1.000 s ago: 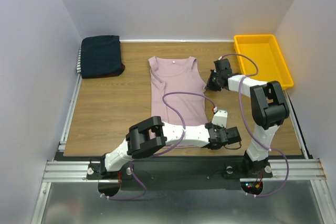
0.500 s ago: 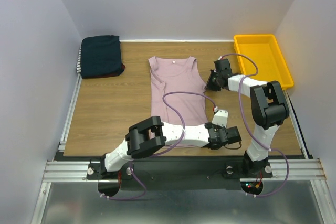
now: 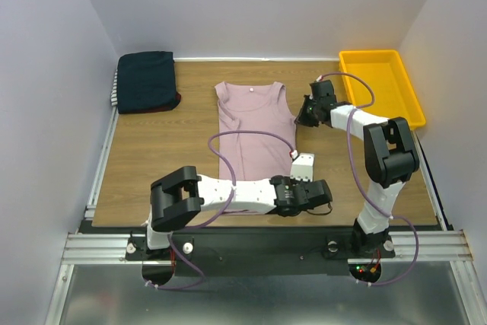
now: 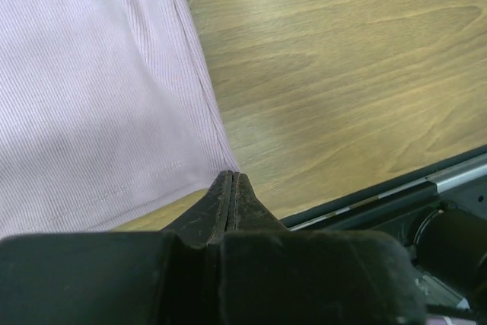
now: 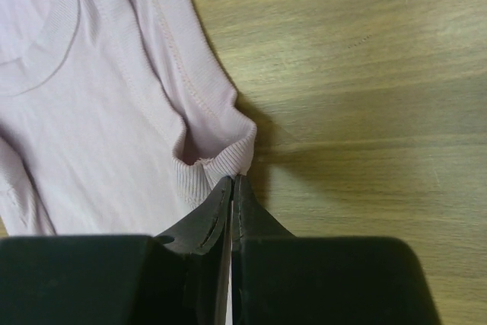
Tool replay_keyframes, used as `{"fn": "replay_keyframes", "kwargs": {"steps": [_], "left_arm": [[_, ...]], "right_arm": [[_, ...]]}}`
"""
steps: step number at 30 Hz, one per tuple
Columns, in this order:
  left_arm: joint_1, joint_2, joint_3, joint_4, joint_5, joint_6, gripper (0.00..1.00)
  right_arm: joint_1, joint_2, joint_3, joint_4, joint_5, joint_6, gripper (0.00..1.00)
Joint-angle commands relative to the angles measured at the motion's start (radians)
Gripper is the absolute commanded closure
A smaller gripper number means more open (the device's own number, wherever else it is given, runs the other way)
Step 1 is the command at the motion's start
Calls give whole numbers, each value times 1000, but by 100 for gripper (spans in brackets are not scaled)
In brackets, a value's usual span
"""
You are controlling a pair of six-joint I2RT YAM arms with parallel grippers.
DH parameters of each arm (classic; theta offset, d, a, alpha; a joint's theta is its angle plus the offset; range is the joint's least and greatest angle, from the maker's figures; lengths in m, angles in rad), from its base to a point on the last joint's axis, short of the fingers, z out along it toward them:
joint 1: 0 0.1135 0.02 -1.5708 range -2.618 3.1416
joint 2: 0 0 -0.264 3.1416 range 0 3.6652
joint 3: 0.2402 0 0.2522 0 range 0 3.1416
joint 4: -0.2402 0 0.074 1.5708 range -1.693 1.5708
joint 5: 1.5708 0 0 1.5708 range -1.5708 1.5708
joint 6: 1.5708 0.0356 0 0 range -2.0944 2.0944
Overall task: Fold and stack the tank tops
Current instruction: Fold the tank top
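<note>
— So, where is each arm on the pink tank top (image 3: 251, 108)?

— The top lies flat in the middle of the table (image 3: 160, 157), with its neck toward the far wall. The right gripper (image 5: 232, 184) is at the right armhole. Its jaws are pressed together with no gap, and the ribbed edge puckers up right at the tips, so I judge that corner is pinched. The left gripper (image 4: 230, 179) sits at the near right hem corner, also closed tight. The corner runs into its tips and looks caught, though whatever cloth is between the pads is hidden.

— Why are both on one side?

— My guess is that holding two points along the right edge lets that whole side be carried across in one straight fold.

— Is anything in the way?

— The purple cable (image 3: 259, 132) of the left arm loops over the middle of the top, and that arm lies across the hem. A fold toward the left could snag there. The folded stack (image 3: 146, 81), navy uppermost with striped and red edges peeping out, sits in the far left corner, well apart. The yellow tray (image 3: 380, 85) is at the far right, beyond the right gripper and out of the fold's likely path.
</note>
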Motion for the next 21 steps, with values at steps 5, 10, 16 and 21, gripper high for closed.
{"fn": "replay_keyframes", "kwargs": {"steps": [5, 10, 16, 21], "left_arm": [[12, -120, -162, 59, 18, -42, 100], [21, -190, -259, 76, 35, -65, 100], [41, -292, -402, 102, 61, -97, 100], [44, -356, -471, 103, 71, -105, 100]], "right_arm": [[54, -15, 106, 25, -1, 41, 100], [97, 25, 165, 25, 25, 61, 100], [156, 96, 234, 25, 39, 89, 100], [185, 136, 281, 25, 59, 101, 100]]}}
